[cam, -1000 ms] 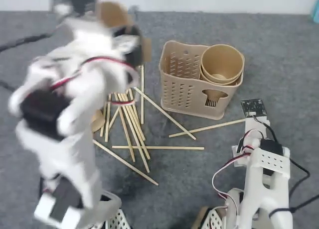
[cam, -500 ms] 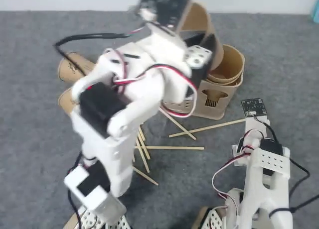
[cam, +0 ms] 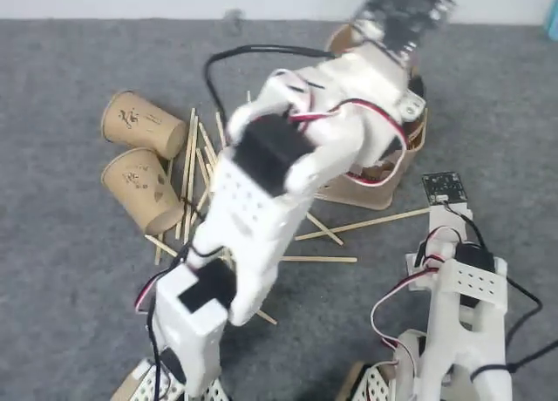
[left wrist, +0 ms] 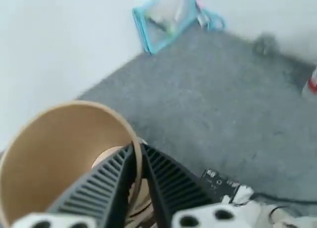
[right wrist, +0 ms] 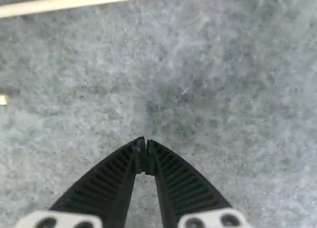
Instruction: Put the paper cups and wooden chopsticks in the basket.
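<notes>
Over the basket [cam: 370, 187] near the desk's far edge, our left pincer [left wrist: 138, 151] pinches a cup [left wrist: 59, 139] by its rim. We judge the next move: lower, then spread. Our right pincer [right wrist: 144, 151] is pressed together, empty. Loose cups [cam: 144, 122] and chopsticks [cam: 362, 224] wait.

Left arm [cam: 288, 183] stretched over basket [cam: 388, 176], two paper cups [cam: 144, 122] lying beside scattered chopsticks [cam: 327, 259]

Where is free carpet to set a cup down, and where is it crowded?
Bare carpet lies right of the basket, and more on the near side of the two fallen paper cups. Between cups and basket the chopsticks crowd it.
</notes>
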